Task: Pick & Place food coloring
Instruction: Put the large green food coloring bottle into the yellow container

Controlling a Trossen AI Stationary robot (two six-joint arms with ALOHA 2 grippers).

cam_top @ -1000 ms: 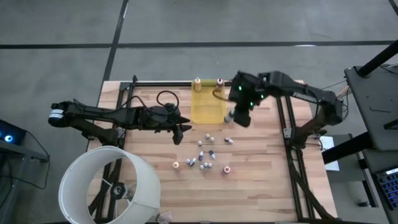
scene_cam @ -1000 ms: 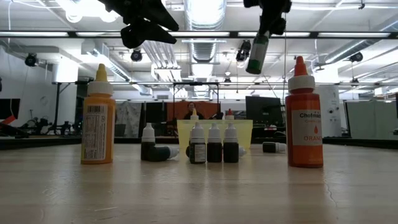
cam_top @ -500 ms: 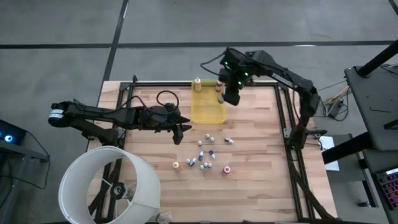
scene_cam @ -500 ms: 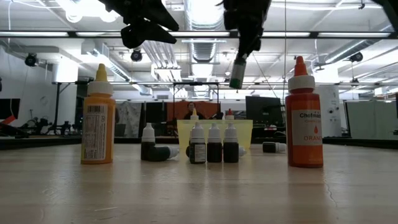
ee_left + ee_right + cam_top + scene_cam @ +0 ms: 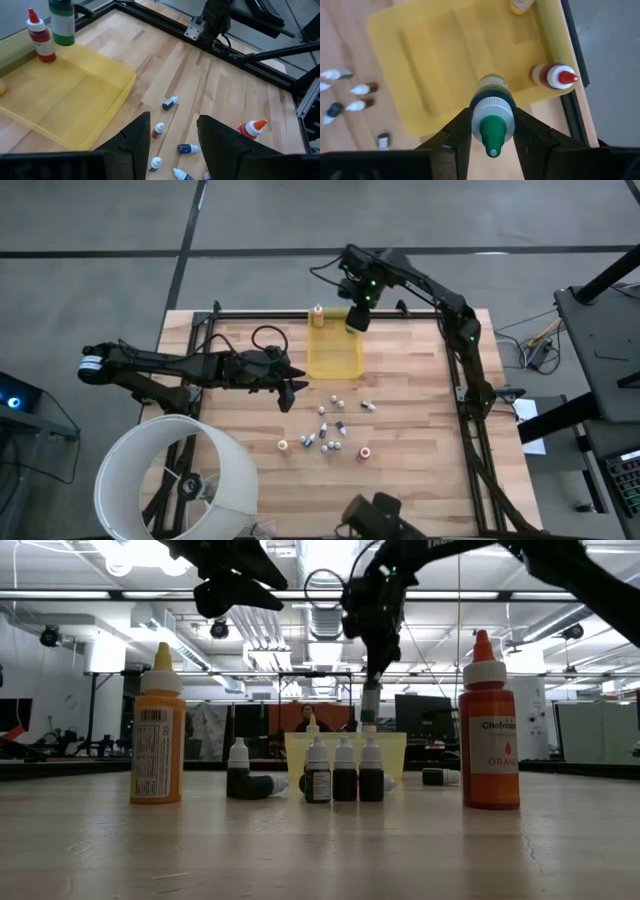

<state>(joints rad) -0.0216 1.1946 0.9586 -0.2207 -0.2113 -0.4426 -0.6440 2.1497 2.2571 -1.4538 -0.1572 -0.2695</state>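
Right hand [image 5: 492, 131]: clamped on a green-capped bottle [image 5: 492, 107], above the yellow tray's [image 5: 333, 352] far edge
Left hand [image 5: 171, 131]: fingers apart, empty; above counter [image 5: 420, 430]
Small bottles [image 5: 328, 432]: scattered mid-counter

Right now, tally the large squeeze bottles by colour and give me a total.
Green bottle: 1
Red bottle: 1
Orange bottle: 1
Yellow bottles: 2
Total: 5
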